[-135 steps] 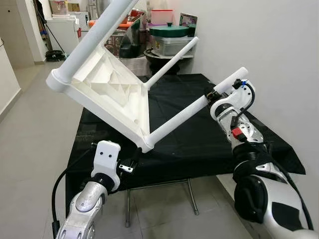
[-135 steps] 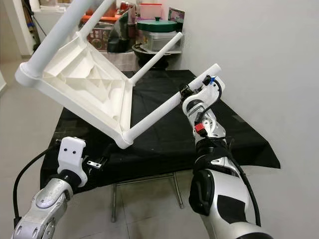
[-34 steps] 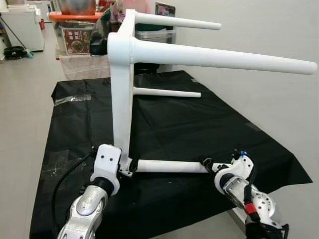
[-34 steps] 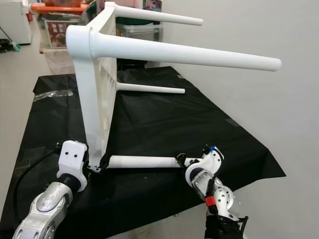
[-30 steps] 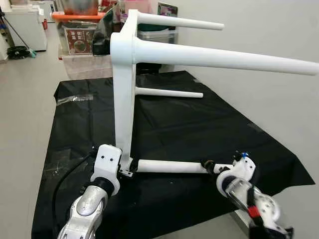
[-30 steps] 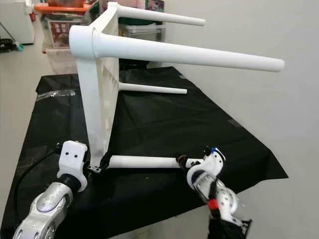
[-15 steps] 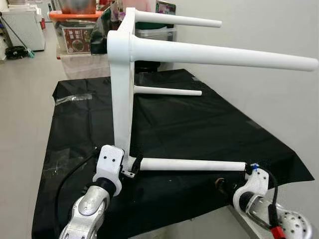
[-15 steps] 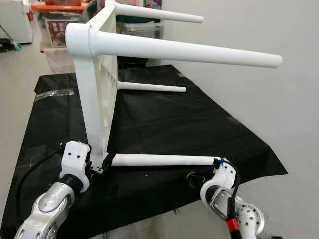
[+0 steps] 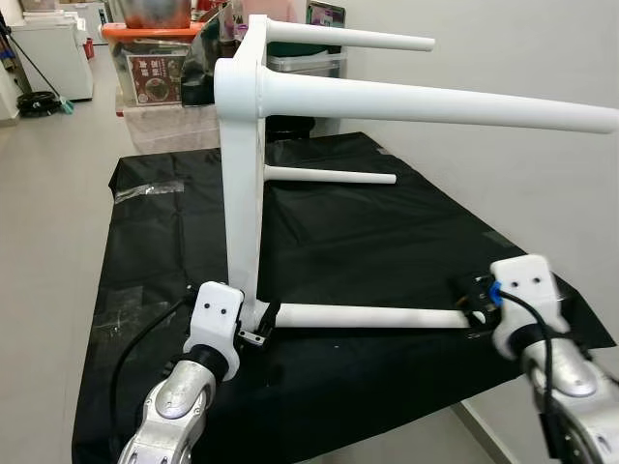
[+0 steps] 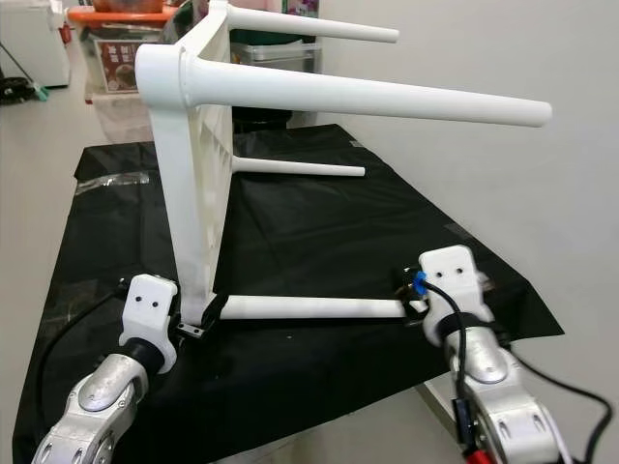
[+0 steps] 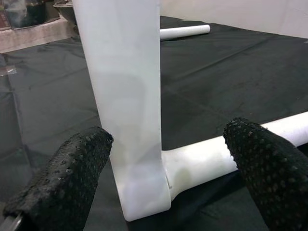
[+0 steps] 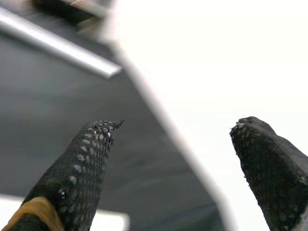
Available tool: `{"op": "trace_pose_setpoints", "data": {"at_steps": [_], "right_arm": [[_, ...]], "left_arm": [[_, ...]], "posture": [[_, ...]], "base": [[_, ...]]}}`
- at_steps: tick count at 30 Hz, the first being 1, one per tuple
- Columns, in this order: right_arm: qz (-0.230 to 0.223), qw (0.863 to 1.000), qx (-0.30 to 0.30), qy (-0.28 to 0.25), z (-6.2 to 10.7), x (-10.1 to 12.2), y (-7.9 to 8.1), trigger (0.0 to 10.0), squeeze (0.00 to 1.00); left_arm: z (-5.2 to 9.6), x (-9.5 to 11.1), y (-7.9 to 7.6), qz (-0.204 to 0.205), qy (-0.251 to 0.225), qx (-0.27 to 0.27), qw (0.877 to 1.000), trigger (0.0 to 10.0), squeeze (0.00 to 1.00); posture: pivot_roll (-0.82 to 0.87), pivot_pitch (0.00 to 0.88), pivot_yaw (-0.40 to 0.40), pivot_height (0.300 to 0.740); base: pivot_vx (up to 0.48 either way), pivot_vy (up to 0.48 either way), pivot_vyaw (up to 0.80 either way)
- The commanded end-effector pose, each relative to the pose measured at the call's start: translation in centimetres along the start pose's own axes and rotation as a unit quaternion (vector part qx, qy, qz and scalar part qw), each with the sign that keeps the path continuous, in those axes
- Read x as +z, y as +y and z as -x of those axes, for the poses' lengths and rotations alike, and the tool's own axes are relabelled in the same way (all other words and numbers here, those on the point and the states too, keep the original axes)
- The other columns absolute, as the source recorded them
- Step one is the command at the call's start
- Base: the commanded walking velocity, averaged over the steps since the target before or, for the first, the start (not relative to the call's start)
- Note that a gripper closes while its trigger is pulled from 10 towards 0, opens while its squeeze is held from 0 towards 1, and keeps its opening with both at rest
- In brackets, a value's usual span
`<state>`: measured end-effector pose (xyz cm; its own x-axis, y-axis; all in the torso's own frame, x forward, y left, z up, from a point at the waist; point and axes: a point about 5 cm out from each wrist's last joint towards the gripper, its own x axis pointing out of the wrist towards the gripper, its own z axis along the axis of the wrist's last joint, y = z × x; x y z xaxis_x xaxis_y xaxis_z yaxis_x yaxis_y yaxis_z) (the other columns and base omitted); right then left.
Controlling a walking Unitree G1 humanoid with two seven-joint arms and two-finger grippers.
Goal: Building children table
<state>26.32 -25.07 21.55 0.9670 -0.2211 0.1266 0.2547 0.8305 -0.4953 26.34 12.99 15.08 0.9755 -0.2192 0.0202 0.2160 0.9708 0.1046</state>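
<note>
The left gripper [image 9: 263, 324] sits at the near lower corner of the white children's table [image 9: 242, 174], its fingers [image 11: 72, 166] spread apart on either side of the tabletop edge, as before. The table stands on its side on the black cloth [image 9: 368, 242], tabletop upright, lower legs lying along the cloth. Its near lower leg [image 9: 372, 316] runs rightward to the right gripper [image 9: 474, 304]. That gripper, clamped on the leg a second ago and then lower beside it, now sweeps above the leg's free end with fingers [image 12: 79, 168] parted.
</note>
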Motion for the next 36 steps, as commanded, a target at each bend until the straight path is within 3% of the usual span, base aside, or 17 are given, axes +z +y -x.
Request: {"op": "trace_pose_setpoints", "data": {"at_steps": [1,2,4,5,7,12,15,22,26,31,36], "right_arm": [[0.101,0.985,-0.095,-0.105,-0.5,2.8,-2.1,10.0,0.0],[0.101,0.985,-0.095,-0.105,-0.5,2.8,-2.1,10.0,0.0],[0.181,0.957,-0.139,-0.179,-0.6,4.9,-2.9,10.0,0.0],[0.181,0.957,-0.139,-0.179,-0.6,4.9,-2.9,10.0,0.0],[0.228,0.939,-0.145,-0.213,-1.0,5.7,-3.2,10.0,0.0],[0.278,0.919,-0.13,-0.247,-2.3,6.1,-3.9,10.0,0.0],[0.284,0.916,-0.128,-0.253,-2.5,6.1,-3.9,10.0,0.0],[0.326,0.906,-0.101,-0.249,-5.6,6.1,-4.3,10.0,0.0],[0.329,0.907,-0.096,-0.245,-6.1,6.1,-4.3,10.0,0.0],[0.345,0.906,-0.074,-0.236,-8.1,6.3,-4.3,10.0,0.0],[0.347,0.905,-0.066,-0.236,-8.7,6.2,-4.0,10.0,0.0]], "left_arm": [[-0.2,-0.3,0.0,-0.001,0.005,-0.002,1.0,10.0,0.0],[-0.2,-0.3,0.0,-0.001,0.005,-0.002,1.0,10.0,0.0],[-0.3,-0.3,-0.1,-0.001,0.005,-0.002,1.0,10.0,0.0],[-0.3,-0.3,-0.1,-0.001,0.005,-0.002,1.0,10.0,0.0],[-0.4,-0.3,-0.2,0.0,0.004,-0.003,1.0,10.0,0.0],[-0.5,-0.4,-0.1,-0.001,0.003,-0.002,1.0,10.0,0.0],[-0.5,-0.4,-0.1,-0.001,0.003,-0.002,1.0,10.0,0.0],[-0.6,-0.4,-0.1,-0.001,0.0,0.001,1.0,10.0,0.0],[-0.6,-0.4,-0.1,-0.001,0.0,0.002,1.0,10.0,0.0],[-0.6,-0.4,0.0,-0.001,-0.001,0.006,1.0,10.0,0.0],[-0.6,-0.3,0.1,-0.002,-0.002,0.008,1.0,10.0,0.0]], "posture": [[0.01,0.0,-0.05,0.74],[0.01,0.0,-0.05,0.74],[0.01,0.0,-0.05,0.74],[0.01,0.0,-0.05,0.74],[0.01,0.0,-0.049,0.74],[0.0,0.0,-0.051,0.74],[0.0,0.0,-0.051,0.74],[0.01,0.0,-0.062,0.74],[0.01,0.0,-0.062,0.74],[0.02,0.0,-0.074,0.74],[0.03,0.0,-0.075,0.74]], "base": [[0.0,0.0,0.0],[0.0,0.0,0.0],[0.0,0.0,0.0],[0.0,0.0,0.0],[0.0,0.0,0.0],[0.0,0.0,0.0],[0.0,0.0,0.0],[0.0,0.0,0.0],[0.0,0.0,0.0],[0.0,0.0,0.0],[0.0,0.0,0.0]]}}
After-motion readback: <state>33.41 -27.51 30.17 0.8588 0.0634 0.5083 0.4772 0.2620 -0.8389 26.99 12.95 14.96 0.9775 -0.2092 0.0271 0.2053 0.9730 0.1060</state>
